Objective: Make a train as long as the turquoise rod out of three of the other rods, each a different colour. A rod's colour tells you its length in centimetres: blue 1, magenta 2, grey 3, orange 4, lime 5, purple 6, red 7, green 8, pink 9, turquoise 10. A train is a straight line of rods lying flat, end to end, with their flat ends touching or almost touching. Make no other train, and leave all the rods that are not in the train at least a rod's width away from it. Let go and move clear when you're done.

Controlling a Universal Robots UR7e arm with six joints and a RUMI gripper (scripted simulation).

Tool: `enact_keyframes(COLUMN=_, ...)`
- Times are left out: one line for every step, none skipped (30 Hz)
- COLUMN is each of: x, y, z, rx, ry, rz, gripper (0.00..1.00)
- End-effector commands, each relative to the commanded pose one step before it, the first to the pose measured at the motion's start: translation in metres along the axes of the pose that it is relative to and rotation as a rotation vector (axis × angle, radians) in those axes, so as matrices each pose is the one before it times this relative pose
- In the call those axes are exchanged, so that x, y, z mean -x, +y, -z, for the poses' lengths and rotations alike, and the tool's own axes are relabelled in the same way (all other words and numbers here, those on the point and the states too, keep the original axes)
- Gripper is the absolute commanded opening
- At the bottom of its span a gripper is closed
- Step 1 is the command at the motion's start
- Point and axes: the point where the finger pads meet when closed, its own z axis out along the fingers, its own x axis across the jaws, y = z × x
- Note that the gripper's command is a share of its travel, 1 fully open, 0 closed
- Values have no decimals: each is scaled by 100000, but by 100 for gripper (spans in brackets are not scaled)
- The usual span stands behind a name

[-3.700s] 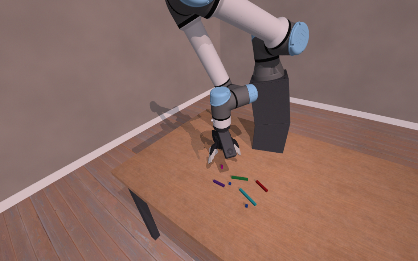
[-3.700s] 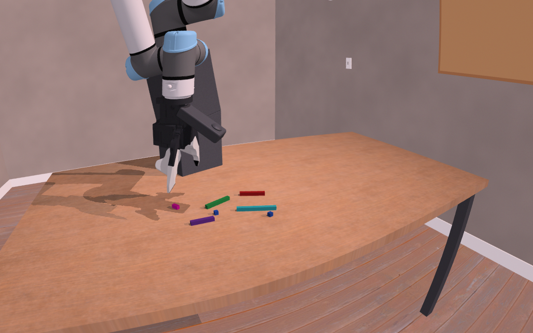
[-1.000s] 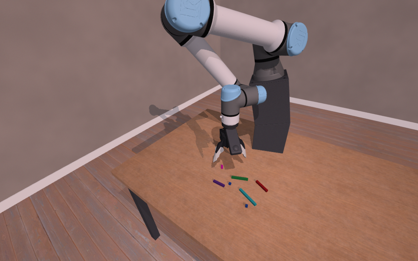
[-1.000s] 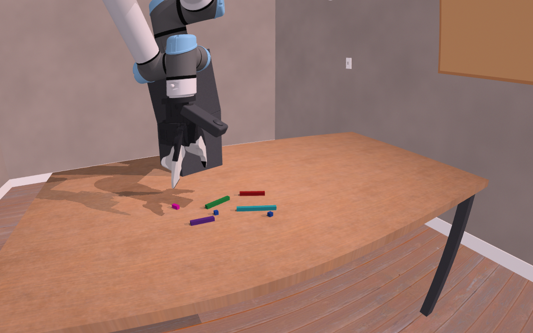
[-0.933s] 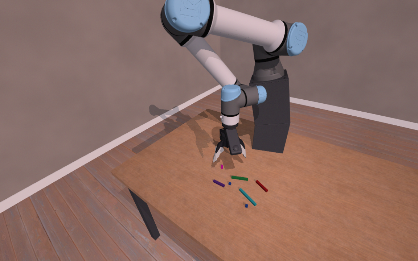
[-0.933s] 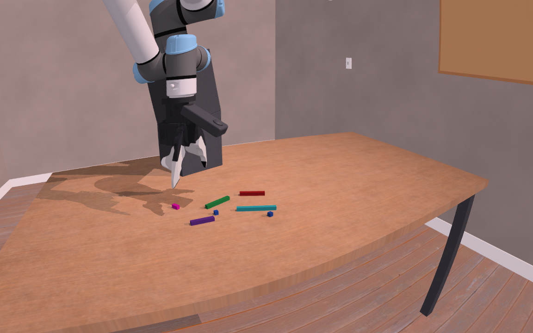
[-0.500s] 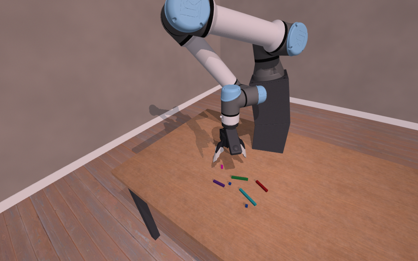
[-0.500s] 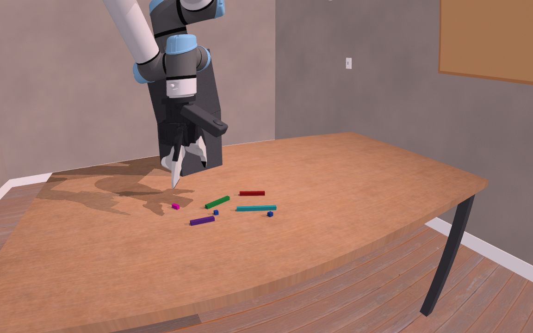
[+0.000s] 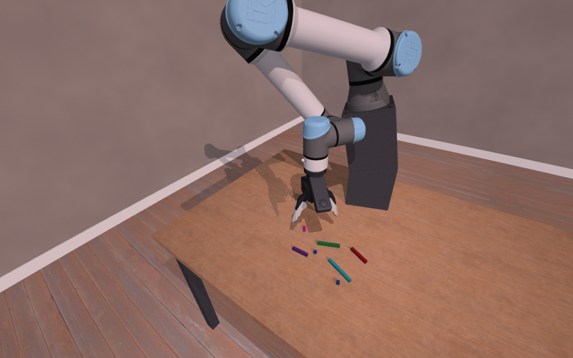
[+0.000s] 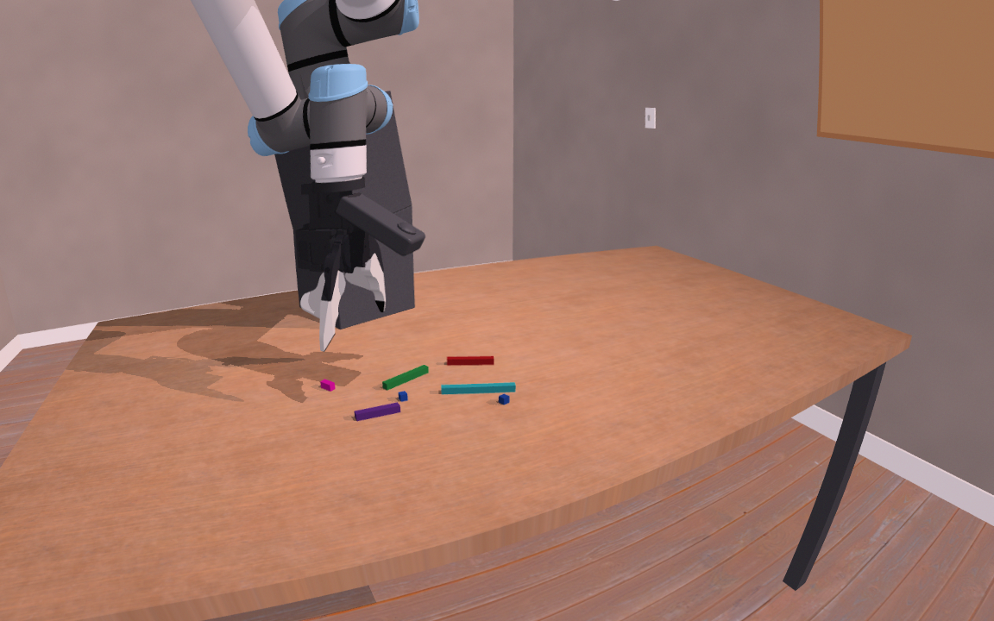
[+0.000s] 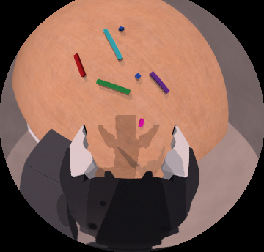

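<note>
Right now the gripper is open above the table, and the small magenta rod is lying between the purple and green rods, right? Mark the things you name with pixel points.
Not quite: a blue rod (image 9: 315, 251) (image 10: 402, 396) (image 11: 138, 76) lies between those two, as the wrist view shows. The gripper (image 9: 315, 218) (image 11: 129, 126) is indeed open above the table.

rods (image 9: 328, 244) (image 10: 405, 377) (image 11: 113, 86) on table (image 9: 457, 267) (image 10: 639, 309) (image 11: 176, 43) | rods mutually apart | top view: pedestal (image 9: 373, 151) (image 10: 400, 262) (image 11: 44, 160) behind rods

Wooden table in a plank-floored room
A wooden tabletop (image 9: 448, 276) (image 10: 639, 309) (image 11: 191, 50) is held up by dark legs. A white switch plate (image 10: 650, 118) and an orange-brown board (image 10: 940, 77) are mounted on a grey wall (image 10: 732, 200); plank flooring (image 9: 79, 285) (image 10: 686, 555) is edged by white baseboard (image 9: 101, 222) (image 10: 917, 486).
</note>
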Motion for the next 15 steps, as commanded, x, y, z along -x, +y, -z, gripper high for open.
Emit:
enact_keyframes(x=-32, y=-15, z=29, rx=-35, ry=88, rz=1, gripper=100)
enact_keyframes(x=0, y=0, z=0, rx=0, ry=0, rz=0, gripper=100)
enact_keyframes(x=0, y=0, z=0, rx=0, ry=0, rz=-2, gripper=100)
enact_keyframes(x=0, y=0, z=0, rx=0, ry=0, rz=-12, gripper=100)
enact_keyframes(x=-1, y=-1, z=0, rx=0, ry=0, rz=-32, gripper=100)
enact_keyframes(x=-2, y=-3, z=-1, rx=0, ry=0, rz=-61, gripper=100)
enact_keyframes(x=-3, y=-4, z=-1, rx=0, ry=0, rz=-99, gripper=100)
enact_keyframes(x=-4, y=-6, z=-1, rx=0, ry=0, rz=-145, gripper=100)
enact_keyframes(x=0, y=0, z=0, rx=0, ry=0, rz=0, gripper=100)
enact_keyframes(x=0, y=0, z=0, rx=0, ry=0, rz=0, gripper=100)
enact_keyframes(x=-5, y=-8, z=-2, rx=0, ry=-1, rz=-199, gripper=100)
enact_keyframes(x=-7, y=-11, z=-2, rx=-1, ry=-1, rz=-260, gripper=100)
enact_keyframes(x=-9, y=-14, z=-3, rx=-1, ry=-1, rz=-327, gripper=100)
enact_keyframes(x=-10, y=-17, z=-4, rx=-1, ry=-1, rz=-401, gripper=100)
enact_keyframes(x=-12, y=-20, z=-4, rx=-1, ry=-1, rz=-480, gripper=100)
